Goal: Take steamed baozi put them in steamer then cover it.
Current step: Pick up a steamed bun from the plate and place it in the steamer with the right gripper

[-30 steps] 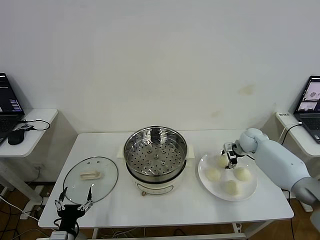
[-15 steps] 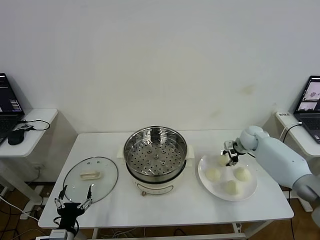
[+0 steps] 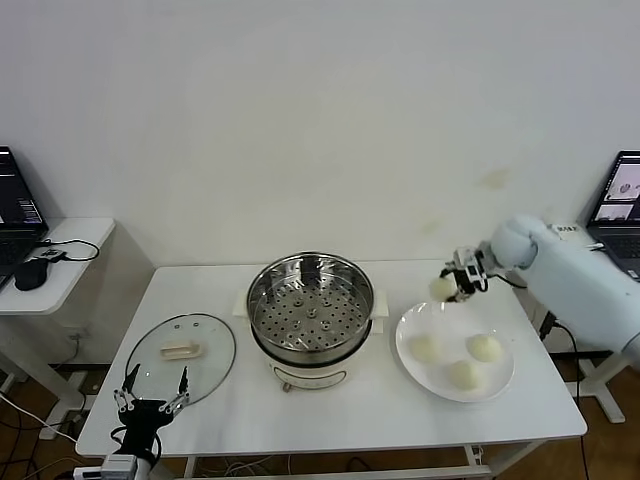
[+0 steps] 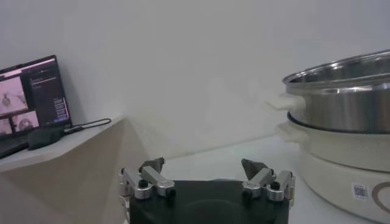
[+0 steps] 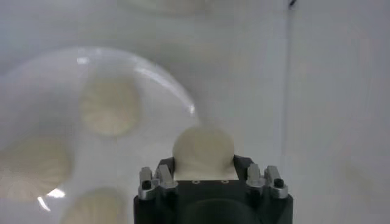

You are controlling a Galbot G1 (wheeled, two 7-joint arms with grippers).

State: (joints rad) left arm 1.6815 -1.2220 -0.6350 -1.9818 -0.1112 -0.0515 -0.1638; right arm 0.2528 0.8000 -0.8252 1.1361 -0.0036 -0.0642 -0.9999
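My right gripper (image 3: pixel 447 287) is shut on one cream-white baozi (image 3: pixel 442 288), held in the air above the far left rim of the white plate (image 3: pixel 503 382). In the right wrist view that baozi (image 5: pixel 203 148) sits between the fingers. Three more baozi (image 3: pixel 463 374) lie on the plate. The steel steamer (image 3: pixel 311 305) stands open at mid-table with its perforated tray bare. The glass cover (image 3: pixel 181 357) lies flat on the table to its left. My left gripper (image 3: pixel 151 405) hangs open at the table's front left edge, holding nothing.
Side tables with laptops (image 3: pixel 17 203) stand at both ends. The steamer's side (image 4: pixel 341 134) shows in the left wrist view. Bare tabletop (image 3: pixel 330 415) lies in front of the steamer.
The right gripper closed on a baozi on the plate, lifted it clear and drew it up toward the plate's far left rim. The left arm has barely moved.
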